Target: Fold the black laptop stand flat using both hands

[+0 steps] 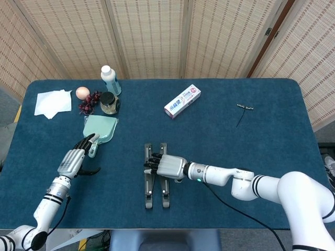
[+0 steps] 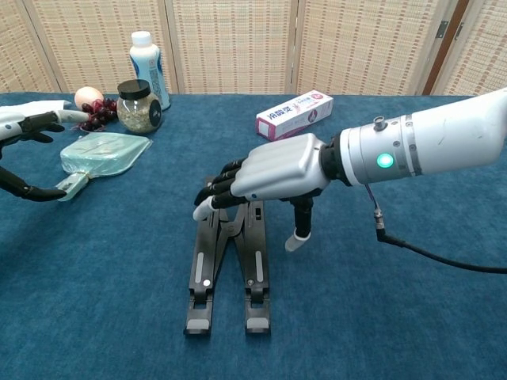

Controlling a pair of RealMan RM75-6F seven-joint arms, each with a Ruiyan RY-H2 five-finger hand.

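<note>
The black laptop stand (image 1: 155,184) (image 2: 229,273) lies low on the blue table, its two rails joined by a crossed link and slightly splayed. My right hand (image 1: 166,166) (image 2: 269,172) reaches across its far end from the right. The fingers are stretched leftward with their tips over the left rail, and the thumb hangs down beside the right rail. I cannot tell whether the fingertips touch the stand; nothing is gripped. My left hand (image 1: 77,158) (image 2: 30,127) hovers well left of the stand, fingers spread, holding nothing, close to the handle of a dustpan.
A teal dustpan (image 1: 100,129) (image 2: 101,152) lies by my left hand. Behind it stand a jar (image 1: 109,103), a bottle (image 1: 110,79), grapes, a peach and a white cloth (image 1: 52,102). A toothpaste box (image 1: 183,101) and a small metal tool (image 1: 243,108) lie farther back right.
</note>
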